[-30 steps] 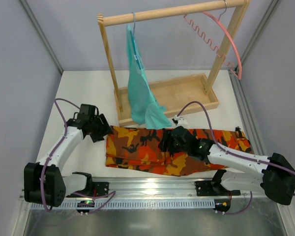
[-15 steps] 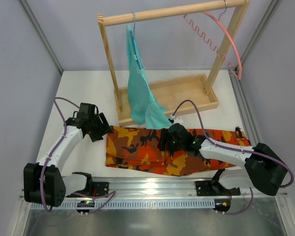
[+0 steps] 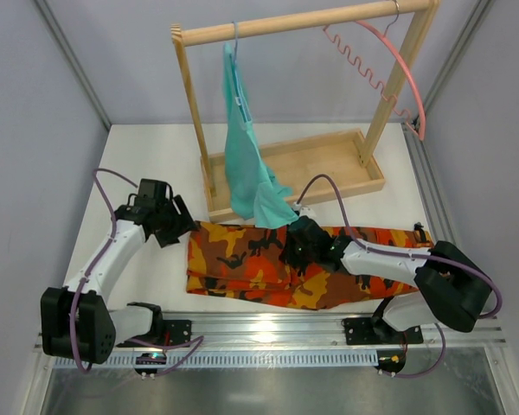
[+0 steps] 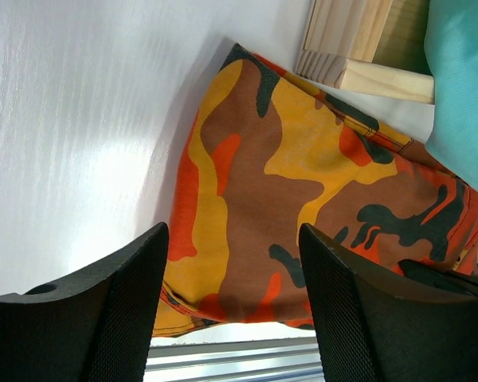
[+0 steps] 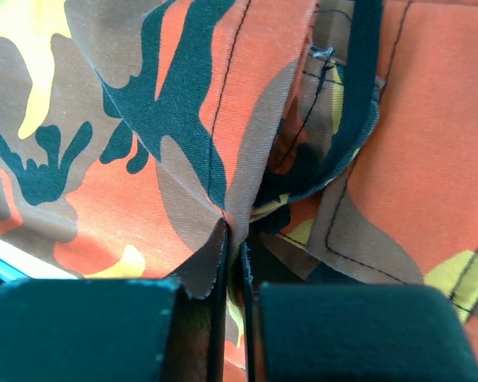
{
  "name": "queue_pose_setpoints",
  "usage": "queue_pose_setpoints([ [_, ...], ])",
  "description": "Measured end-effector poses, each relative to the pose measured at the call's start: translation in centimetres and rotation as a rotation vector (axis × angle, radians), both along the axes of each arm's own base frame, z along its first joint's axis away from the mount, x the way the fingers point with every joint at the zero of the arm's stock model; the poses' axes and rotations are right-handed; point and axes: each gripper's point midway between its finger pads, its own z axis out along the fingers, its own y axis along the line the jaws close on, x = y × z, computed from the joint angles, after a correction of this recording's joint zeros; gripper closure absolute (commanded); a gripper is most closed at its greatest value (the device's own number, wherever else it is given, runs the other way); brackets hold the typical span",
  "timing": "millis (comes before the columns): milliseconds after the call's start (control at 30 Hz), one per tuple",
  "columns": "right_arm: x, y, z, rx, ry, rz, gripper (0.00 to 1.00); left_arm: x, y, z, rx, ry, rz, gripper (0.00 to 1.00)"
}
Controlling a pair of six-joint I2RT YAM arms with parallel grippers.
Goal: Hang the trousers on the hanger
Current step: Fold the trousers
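The camouflage trousers (image 3: pixel 242 259) lie flat across the table in front of the rack. High at the right end of the rack's rail hangs the pink hanger (image 3: pixel 406 69), with nothing on it. My left gripper (image 3: pixel 178 228) hovers open over the left end of the trousers (image 4: pixel 263 175), and its fingers (image 4: pixel 127 302) straddle the cloth's corner without pinching it. My right gripper (image 3: pixel 292 251) is down on the middle of the trousers. In the right wrist view it (image 5: pixel 235 239) is shut on a raised fold of the trousers (image 5: pixel 414 159).
A wooden rack (image 3: pixel 294 24) stands on a tray-like base (image 3: pixel 329 186) behind the trousers. A teal garment (image 3: pixel 246 156) on a thin hanger droops onto the trousers' far edge. A metal rail (image 3: pixel 268 333) runs along the near table edge.
The right gripper's jaws have closed onto a fold of the trousers, and its arm has edged a little to the left. The left arm has hardly moved.
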Motion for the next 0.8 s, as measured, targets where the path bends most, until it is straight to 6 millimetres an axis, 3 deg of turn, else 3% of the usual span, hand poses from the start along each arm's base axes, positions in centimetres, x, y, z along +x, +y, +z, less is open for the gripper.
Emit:
queue_pose_setpoints([
  [167,-0.3,-1.5,1.1,-0.041,-0.005,-0.034,0.96,0.4,0.1,1.0,0.014,-0.016,-0.015,0.31],
  [400,-0.1,-4.8,5.7,-0.087,-0.048,-0.116,0.96,1.9,0.5,3.9,0.041,-0.104,-0.021,0.30],
  [633,-0.6,-11.1,7.8,-0.189,-0.011,-0.254,0.96,1.5,0.6,3.8,0.046,-0.089,-0.025,0.30],
  [800,-1.1,-16.3,10.4,-0.259,0.006,-0.374,0.96,1.1,0.3,3.7,0.032,-0.091,-0.034,0.29],
])
